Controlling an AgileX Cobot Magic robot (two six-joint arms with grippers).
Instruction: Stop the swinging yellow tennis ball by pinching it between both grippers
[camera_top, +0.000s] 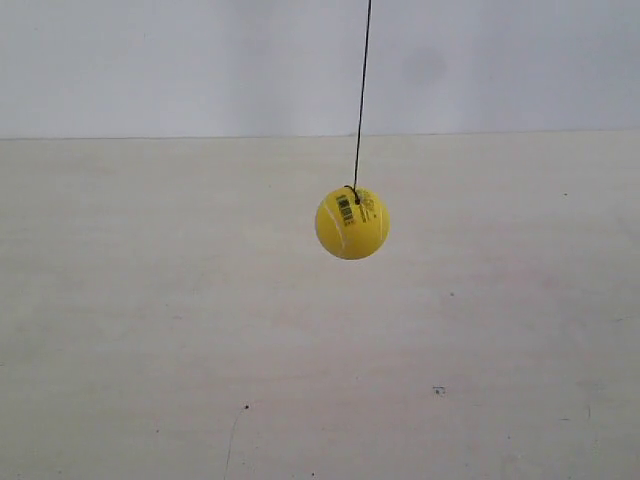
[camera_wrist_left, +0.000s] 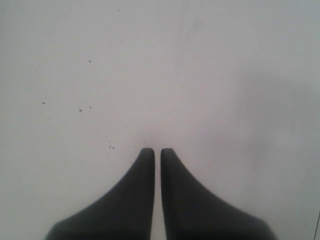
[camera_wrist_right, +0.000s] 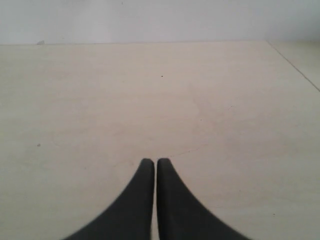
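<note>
The yellow tennis ball (camera_top: 352, 222) hangs above the pale table on a black string (camera_top: 362, 90), its barcode print facing the exterior camera. The string slants slightly, so the ball sits a little left of the string's top. Neither arm shows in the exterior view. My left gripper (camera_wrist_left: 157, 150) is shut, its two black wedge jaws almost touching, with nothing between them and only pale surface ahead. My right gripper (camera_wrist_right: 155, 160) is likewise shut and empty over the tabletop. The ball appears in neither wrist view.
A pale wooden table (camera_top: 150, 330) fills the lower exterior view, with a white wall (camera_top: 150, 60) behind it. In the right wrist view the table's far edge (camera_wrist_right: 150, 43) and a side edge (camera_wrist_right: 295, 65) show.
</note>
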